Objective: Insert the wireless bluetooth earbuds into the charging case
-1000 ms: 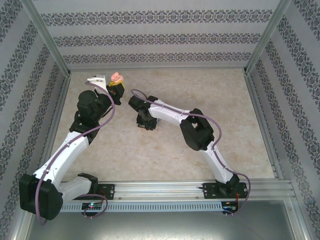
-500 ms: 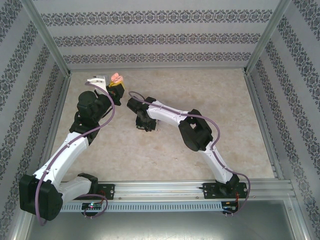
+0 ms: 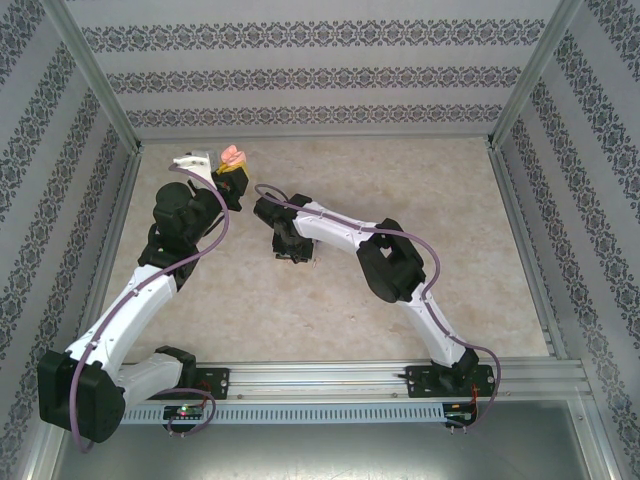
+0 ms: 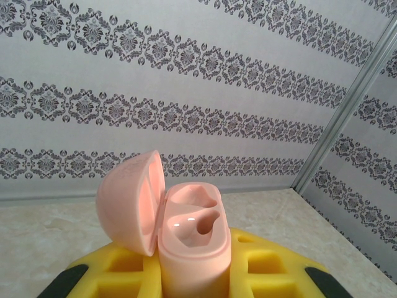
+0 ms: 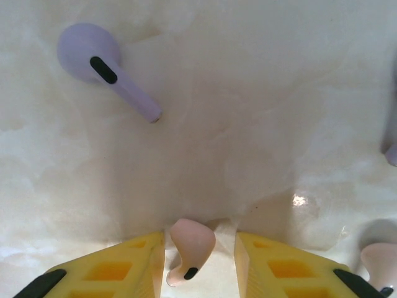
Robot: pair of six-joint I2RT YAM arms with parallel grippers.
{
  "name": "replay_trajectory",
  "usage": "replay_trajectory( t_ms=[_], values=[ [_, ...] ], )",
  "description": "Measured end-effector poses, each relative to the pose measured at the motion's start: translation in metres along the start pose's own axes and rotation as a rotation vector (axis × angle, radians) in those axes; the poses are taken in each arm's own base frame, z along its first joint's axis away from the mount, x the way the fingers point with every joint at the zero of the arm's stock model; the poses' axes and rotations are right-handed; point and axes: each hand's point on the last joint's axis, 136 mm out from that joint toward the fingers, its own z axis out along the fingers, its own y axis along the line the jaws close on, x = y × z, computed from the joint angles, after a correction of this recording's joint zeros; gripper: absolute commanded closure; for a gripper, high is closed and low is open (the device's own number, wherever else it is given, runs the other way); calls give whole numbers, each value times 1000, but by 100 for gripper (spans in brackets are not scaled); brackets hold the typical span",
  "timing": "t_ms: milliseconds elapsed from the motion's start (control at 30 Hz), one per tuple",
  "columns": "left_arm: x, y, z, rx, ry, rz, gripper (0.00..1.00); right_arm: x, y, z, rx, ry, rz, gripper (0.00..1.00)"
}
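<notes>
A pink charging case [image 4: 192, 239] stands upright with its lid swung open to the left and both wells empty. My left gripper [image 4: 195, 270] is shut on its base and holds it up at the far left of the table [image 3: 232, 156]. My right gripper [image 5: 198, 254] is down at the table's middle [image 3: 293, 250]. Its yellow fingers [image 5: 124, 264] are open around a pink earbud [image 5: 191, 244] lying on the surface, with a gap on the earbud's right side. A lilac earbud [image 5: 102, 62] lies farther ahead to the left.
A second pink earbud [image 5: 378, 264] lies just right of the right finger. A lilac piece [image 5: 392, 153] shows at the right edge. The beige table [image 3: 400, 180] is walled by patterned panels and metal posts.
The right gripper has shifted slightly to the left over the table. The left arm has stayed still with the case.
</notes>
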Motion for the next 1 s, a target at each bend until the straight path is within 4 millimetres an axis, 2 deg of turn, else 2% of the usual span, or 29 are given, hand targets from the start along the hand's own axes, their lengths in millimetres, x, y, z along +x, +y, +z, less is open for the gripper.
replay_trajectory(
  t_ms=[200, 1000],
  values=[
    [0, 0, 0, 0, 0, -3, 100, -6, 2, -2, -11, -9, 8, 70],
    [0, 0, 0, 2, -2, -14, 100, -6, 4, 1, -12, -8, 5, 83]
  ],
)
